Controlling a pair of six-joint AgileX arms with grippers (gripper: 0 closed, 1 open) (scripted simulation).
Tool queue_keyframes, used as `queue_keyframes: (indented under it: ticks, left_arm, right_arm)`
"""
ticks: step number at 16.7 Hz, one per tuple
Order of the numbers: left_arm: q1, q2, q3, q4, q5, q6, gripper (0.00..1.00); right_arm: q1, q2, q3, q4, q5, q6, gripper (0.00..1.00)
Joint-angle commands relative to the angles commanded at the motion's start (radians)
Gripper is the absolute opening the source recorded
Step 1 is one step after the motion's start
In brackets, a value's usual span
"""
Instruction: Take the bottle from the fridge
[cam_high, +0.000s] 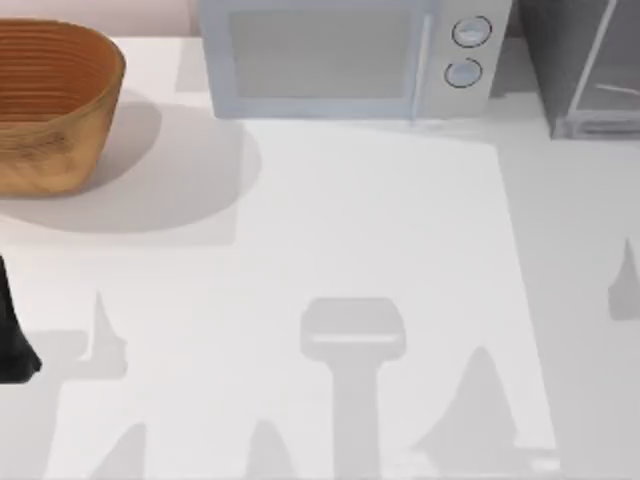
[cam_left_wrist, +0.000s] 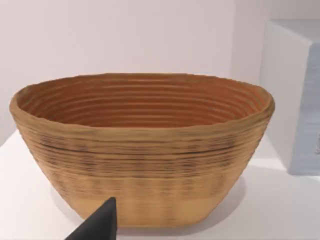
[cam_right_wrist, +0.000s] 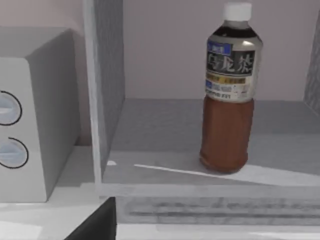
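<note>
Your brown-bodied, white-capped bottle (cam_right_wrist: 227, 100) stands upright inside the dark grey fridge (cam_right_wrist: 107, 100), whose top is cut off. Right pincer (cam_right_wrist: 97, 222): one dark finger tip visible, opening cannot be told.

From above, our dark grey boxy fridge (cam_high: 580, 60) is cut off at the far right corner, and the ribbed woven wooden basket (cam_high: 50, 105) runs off the left edge. One dark fingertip (cam_right_wrist: 95, 225) of our right gripper pokes in, so its jaws can't be judged. Same for our left gripper's fingertip (cam_left_wrist: 97, 225).
</note>
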Motion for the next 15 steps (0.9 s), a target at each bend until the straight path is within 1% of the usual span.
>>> queue_keyframes:
  ticks: [4, 9, 12, 15]
  left_arm:
    - [0.0, 0.0, 0.0, 0.0, 0.0, 0.0, 1.0]
    - [0.0, 0.0, 0.0, 0.0, 0.0, 0.0, 1.0]
    - [0.0, 0.0, 0.0, 0.0, 0.0, 0.0, 1.0]
    - [0.0, 0.0, 0.0, 0.0, 0.0, 0.0, 1.0]
  right_arm:
    - [-0.108, 0.382, 0.03, 0.321, -0.105, 0.007, 1.0]
    - [-0.216, 0.737, 0.069, 0.65, -0.209, 0.015, 1.0]
    - [-0.256, 0.871, 0.088, 0.778, -0.248, 0.017, 1.0]
    - [-0.27, 0.912, 0.095, 0.821, -0.261, 0.017, 1.0]
